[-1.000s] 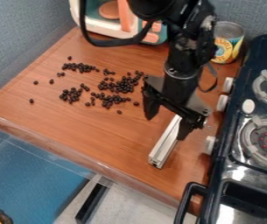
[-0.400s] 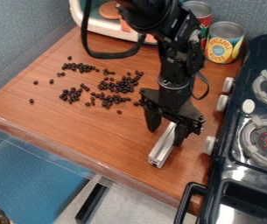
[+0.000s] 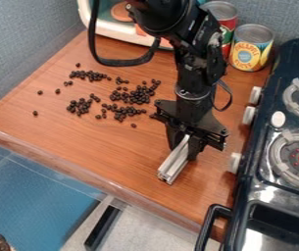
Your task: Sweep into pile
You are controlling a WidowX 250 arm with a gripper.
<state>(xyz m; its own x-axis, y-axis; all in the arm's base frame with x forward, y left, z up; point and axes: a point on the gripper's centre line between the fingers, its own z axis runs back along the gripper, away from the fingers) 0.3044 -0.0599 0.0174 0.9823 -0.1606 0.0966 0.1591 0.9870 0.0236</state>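
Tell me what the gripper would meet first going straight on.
Likely the wooden counter, below the fingers and the metal bar held between them; any gap underneath is hard to judge.

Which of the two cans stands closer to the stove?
The yellow-labelled can, just beside the stove; the other can has a red-and-green label.

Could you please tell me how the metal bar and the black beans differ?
The metal bar is one long, straight piece, while the black beans are many small, round ones.
The metal bar is pale silvery; the black beans are dark.
The metal bar is held in the gripper, whereas the black beans lie loose.
Both are left of the stove in the view.
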